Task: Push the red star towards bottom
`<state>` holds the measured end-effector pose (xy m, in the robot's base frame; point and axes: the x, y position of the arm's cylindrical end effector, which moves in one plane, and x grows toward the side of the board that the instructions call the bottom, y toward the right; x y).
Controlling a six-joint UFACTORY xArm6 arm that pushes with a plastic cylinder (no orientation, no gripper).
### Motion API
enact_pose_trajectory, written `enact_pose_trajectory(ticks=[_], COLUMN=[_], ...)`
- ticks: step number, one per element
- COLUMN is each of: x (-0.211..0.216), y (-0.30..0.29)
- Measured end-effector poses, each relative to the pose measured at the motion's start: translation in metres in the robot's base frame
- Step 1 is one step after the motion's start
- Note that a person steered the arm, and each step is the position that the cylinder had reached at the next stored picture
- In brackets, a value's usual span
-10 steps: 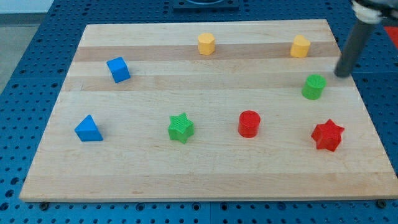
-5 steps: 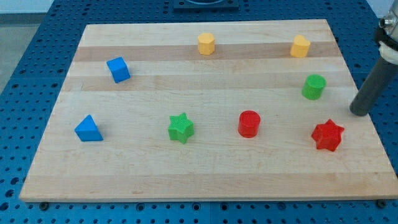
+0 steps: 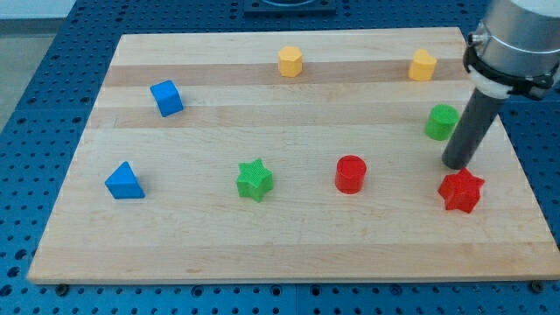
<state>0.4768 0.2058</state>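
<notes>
- Red star (image 3: 460, 191): flat on the worktop (image 3: 289, 236), low at the view's right, with a strip of bare wood between it and the bottom edge.
- My tip (image 3: 457, 165): just above the red star toward the view's top, at or nearly at its upper points; contact too close to call.
- No claw on this arm, only the dark rod, so nothing to open, close or grip.
- Green cylinder (image 3: 442, 122): above the red star, just left of the rod's shaft.
- Yellow block (image 3: 422, 65): farther above the red star, near the top edge.
- Red cylinder (image 3: 350, 173): left of the red star, well apart.
- Green star (image 3: 254, 179): farther left of the red star, beyond the red cylinder.
- Yellow hexagonal block (image 3: 290, 61), blue cube (image 3: 166, 97) and blue triangle (image 3: 123, 181): all far left of the red star, clear of the work.
- Progress, as judged: approach looks complete, tip lined up on the top side; push toward the view's bottom seemingly not begun, whole travel left.
</notes>
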Motion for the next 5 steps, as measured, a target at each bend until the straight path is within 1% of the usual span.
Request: enact_pose_trajectory(ticks=[2, 3, 4, 5], x=[0.003, 0.021, 0.023, 0.040], y=[-0.008, -0.006, -0.006, -0.006])
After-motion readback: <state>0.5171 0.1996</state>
